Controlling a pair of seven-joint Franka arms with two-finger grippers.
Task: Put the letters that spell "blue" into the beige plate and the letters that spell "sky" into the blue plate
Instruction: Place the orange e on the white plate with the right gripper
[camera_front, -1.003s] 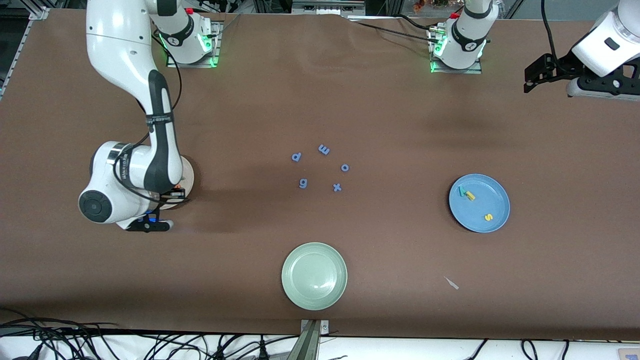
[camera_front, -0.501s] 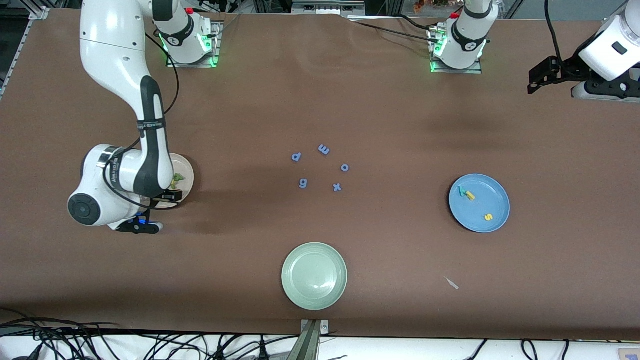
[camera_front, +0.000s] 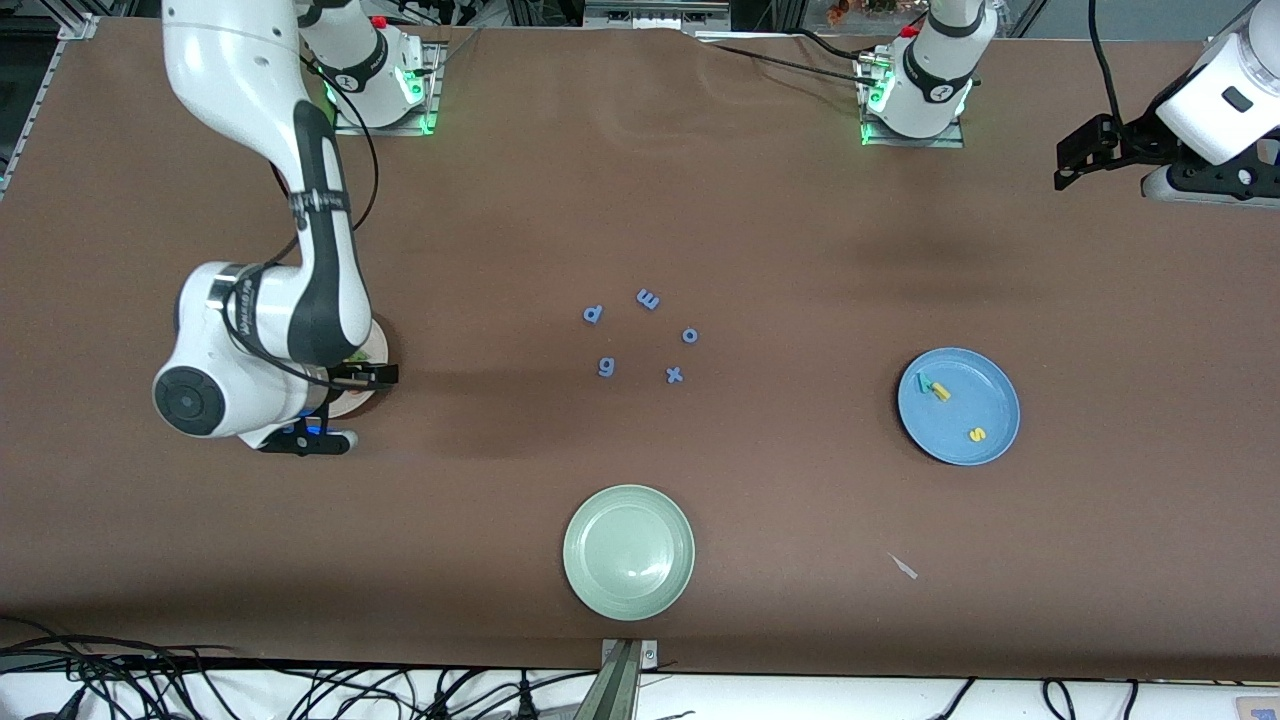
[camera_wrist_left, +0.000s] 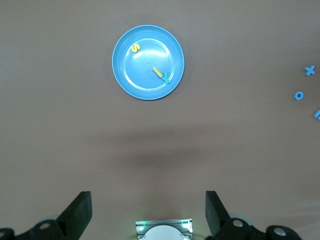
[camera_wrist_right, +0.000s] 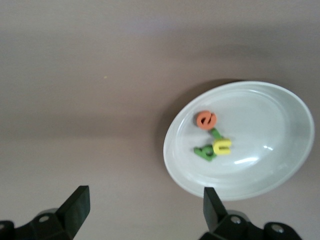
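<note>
The beige plate (camera_wrist_right: 270, 125) holds the orange "e" (camera_wrist_right: 206, 120), green "l" (camera_wrist_right: 216, 134), yellow "u" (camera_wrist_right: 222, 146) and dark green "b" (camera_wrist_right: 205, 152) in a cluster. My right gripper (camera_wrist_right: 145, 205) hangs open and empty just beside that plate's rim. In the front view the right arm covers most of the beige plate (camera_front: 352, 405). The blue plate (camera_front: 990, 395) holds the yellow "s" (camera_wrist_left: 135, 48), yellow "l" (camera_wrist_left: 158, 72) and teal "y" (camera_wrist_left: 165, 78). My left gripper (camera_front: 1070, 165) waits open, high over the left arm's end of the table.
Blue letters "p" (camera_front: 593, 314), "m" (camera_front: 648, 298), "o" (camera_front: 690, 335), "g" (camera_front: 606, 367) and "x" (camera_front: 675, 375) lie mid-table. A pale green plate (camera_front: 628, 551) sits nearer the front camera. A small pale scrap (camera_front: 904, 566) lies near the front edge.
My right gripper has opened over the beige plate and its arm has shifted back and forth a little there. The left arm drew back slightly.
</note>
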